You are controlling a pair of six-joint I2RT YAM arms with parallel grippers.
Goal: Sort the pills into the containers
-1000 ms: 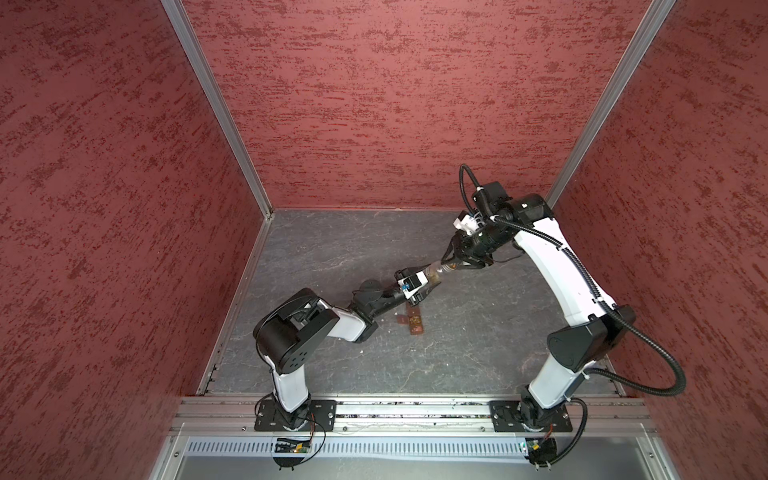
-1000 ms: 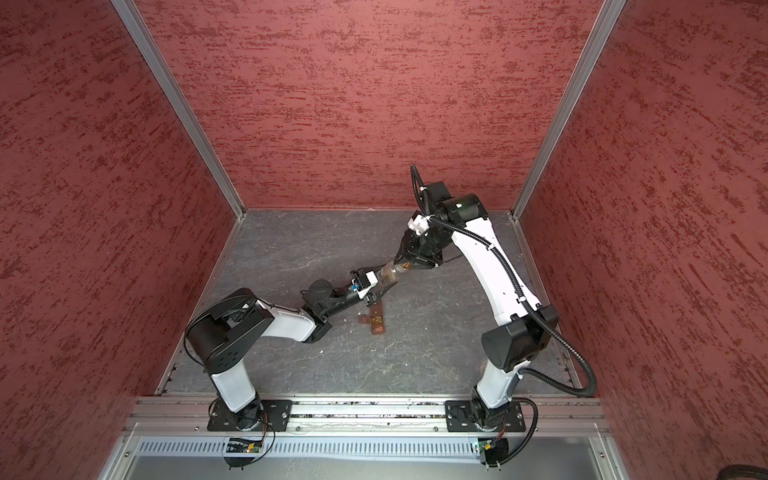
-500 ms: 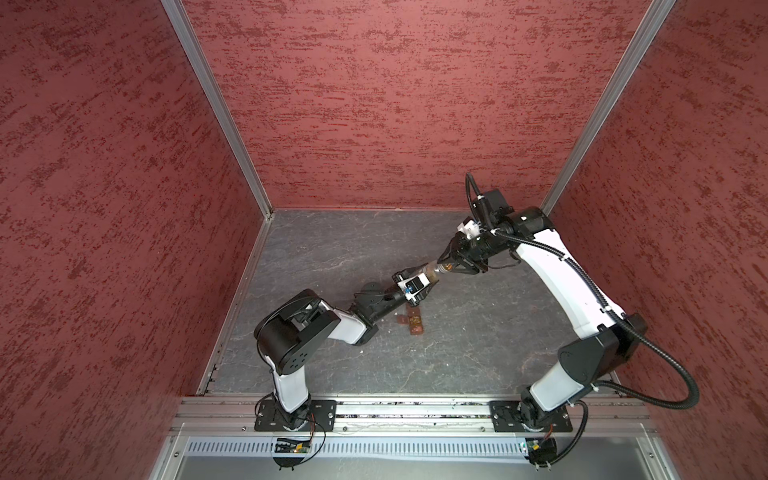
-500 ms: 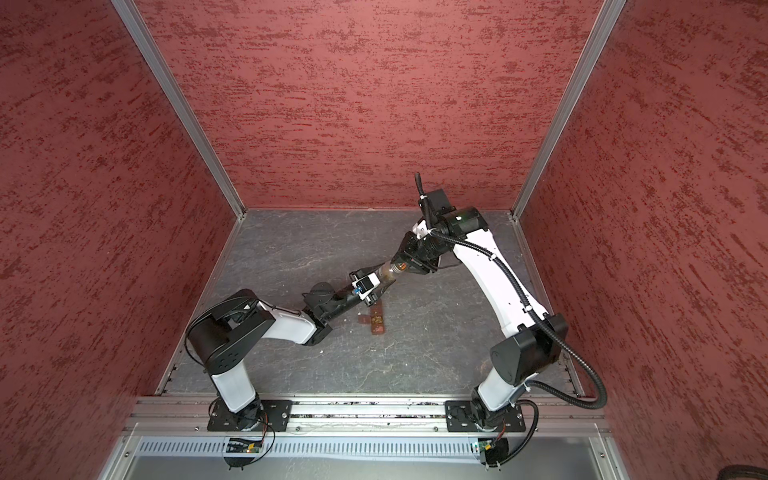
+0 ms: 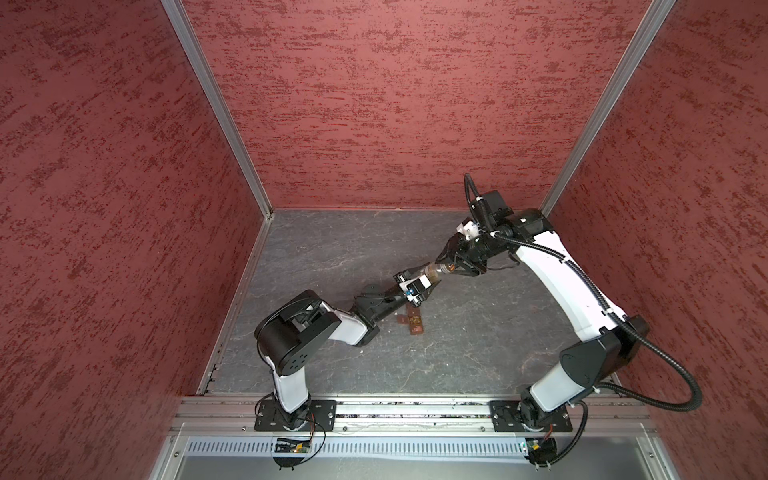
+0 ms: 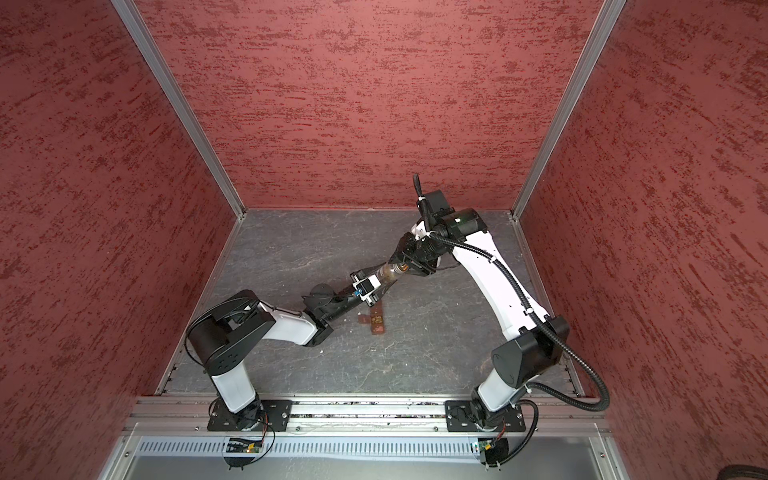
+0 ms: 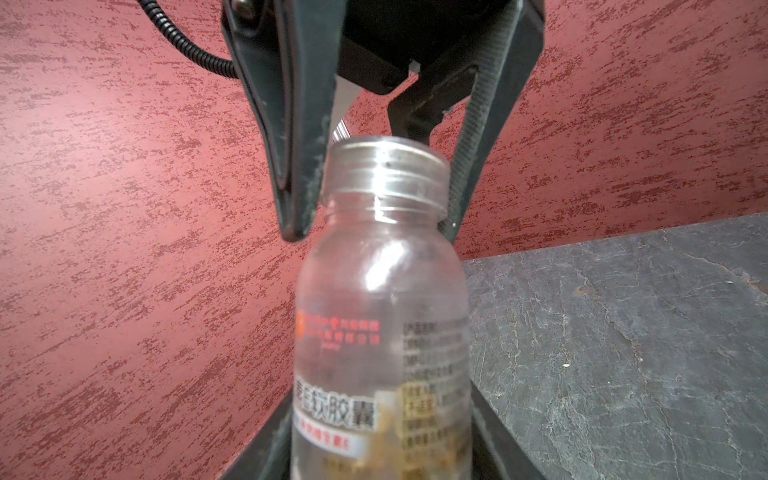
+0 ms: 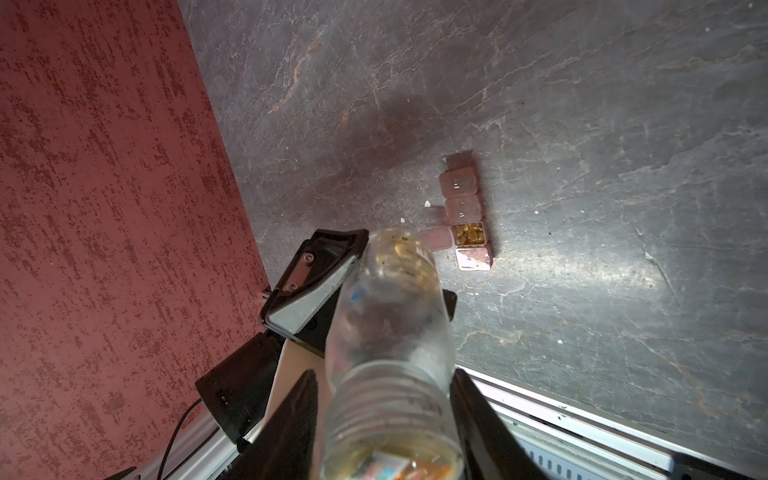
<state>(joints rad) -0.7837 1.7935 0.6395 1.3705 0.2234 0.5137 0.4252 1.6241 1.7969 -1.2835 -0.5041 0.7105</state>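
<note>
A clear bottle [image 7: 382, 316] with a printed label and yellowish pills [image 8: 399, 249] inside is held above the floor, with my left gripper [image 7: 380, 451] shut on its body. My right gripper [image 8: 386, 415] stands open around the bottle's threaded neck [image 7: 388, 174], with its fingers [image 7: 301, 145] on either side and small gaps showing. In both top views the two grippers [image 5: 424, 277] [image 5: 448, 266] meet at the bottle [image 6: 388, 272]. The containers [image 8: 463, 208], a brown strip box, lie on the floor below [image 5: 415, 323] [image 6: 377, 323]. One compartment [image 8: 468, 233] is open and holds pills.
The open compartment's lid flap [image 8: 435, 241] lies flat beside the strip. Small white specks [image 8: 427, 203] dot the grey stone floor [image 5: 332, 249]. Red walls enclose three sides. A metal rail [image 5: 415, 411] with both arm bases runs along the front.
My right gripper's jaws have widened around the bottle's neck and its arm's elbow has swung outward. The left arm and the bottle have stayed put.
</note>
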